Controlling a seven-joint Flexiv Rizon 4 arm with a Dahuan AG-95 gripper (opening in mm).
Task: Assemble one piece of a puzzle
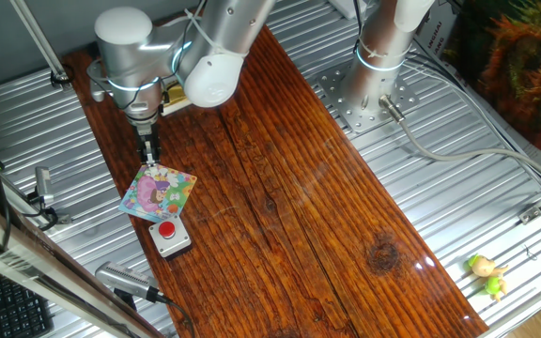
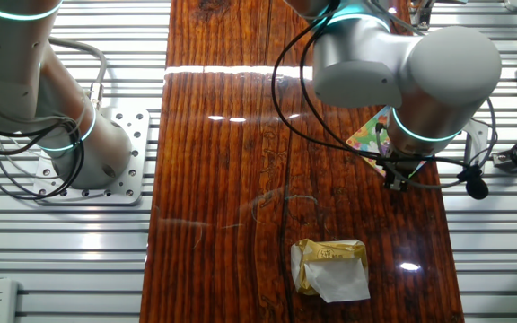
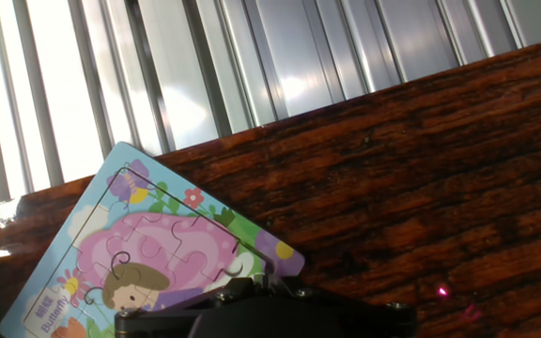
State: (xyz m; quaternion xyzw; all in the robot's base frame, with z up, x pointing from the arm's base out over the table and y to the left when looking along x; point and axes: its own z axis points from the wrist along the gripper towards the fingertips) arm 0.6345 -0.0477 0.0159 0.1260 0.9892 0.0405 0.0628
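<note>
Puzzle [image 1: 159, 193] flat on wooden table [image 1: 289, 188], left of frame centre, gripper [image 1: 148, 156] just above its upper edge, grip state unclear, grey box with red button [image 1: 170, 236] just below.

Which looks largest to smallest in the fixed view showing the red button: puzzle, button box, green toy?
1. Puzzle
2. Button box
3. Green toy
The box and toy look close in size, so that order is unsure.
</note>
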